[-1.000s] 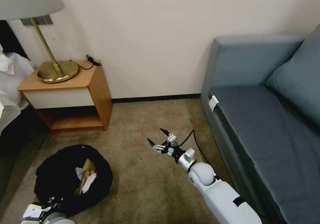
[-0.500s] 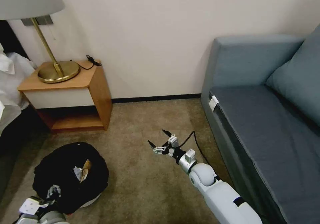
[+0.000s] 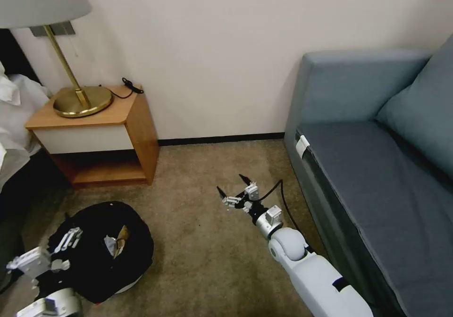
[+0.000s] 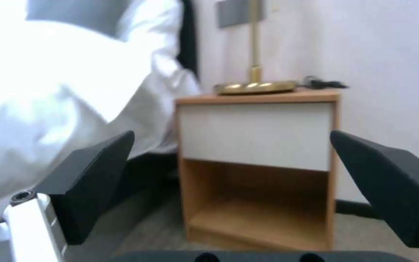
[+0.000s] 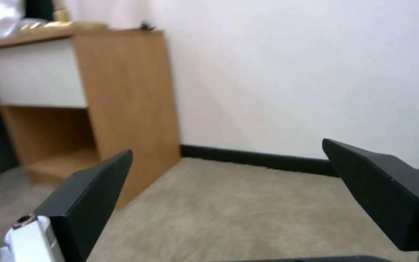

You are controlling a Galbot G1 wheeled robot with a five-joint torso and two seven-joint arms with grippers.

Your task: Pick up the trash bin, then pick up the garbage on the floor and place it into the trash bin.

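- The bin (image 3: 101,251) stands on the carpet (image 3: 207,246), garbage (image 3: 117,244) inside.
- Left gripper (image 3: 56,246), released, hangs well above the bin, holding nothing.
- Right gripper (image 3: 236,189), released, hovers empty over bare carpet, apparently finished collecting.

Tan carpet (image 3: 207,241) covers the floor. On it, near left, sits the trash bin (image 3: 101,248) (black liner draped over its rim, wrappers inside). A wooden nightstand (image 3: 101,133) stands far left against the wall; a grey-blue sofa (image 3: 377,166) fills the right.
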